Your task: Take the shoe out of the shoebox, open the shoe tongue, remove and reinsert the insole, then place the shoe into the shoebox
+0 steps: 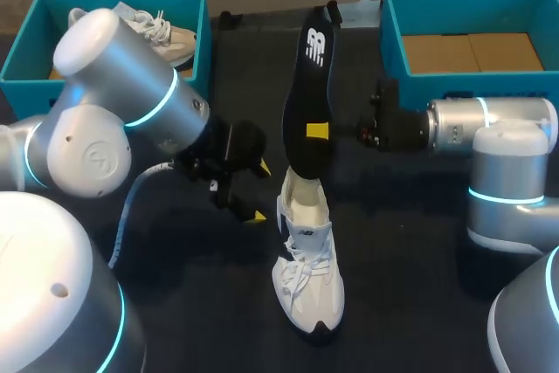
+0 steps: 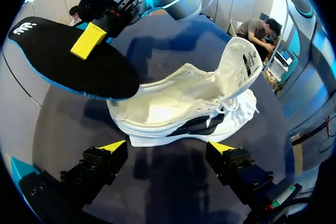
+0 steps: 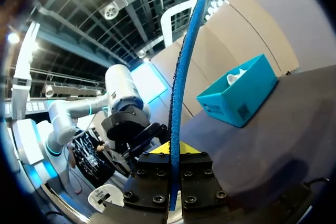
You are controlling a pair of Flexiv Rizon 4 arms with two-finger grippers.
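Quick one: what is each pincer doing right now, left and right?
Left pincer: open, holding nothing; the white shoe lies just ahead of it.
Right pincer: shut on the black insole.

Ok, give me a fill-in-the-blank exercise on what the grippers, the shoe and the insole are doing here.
1. The right gripper is shut on the black ___.
2. The left gripper, beside the white shoe, is ___.
3. That shoe rests on the dark ___.
4. A second shoe lies in the shoebox at the head view's ___.
Missing words: insole; open; table; left.
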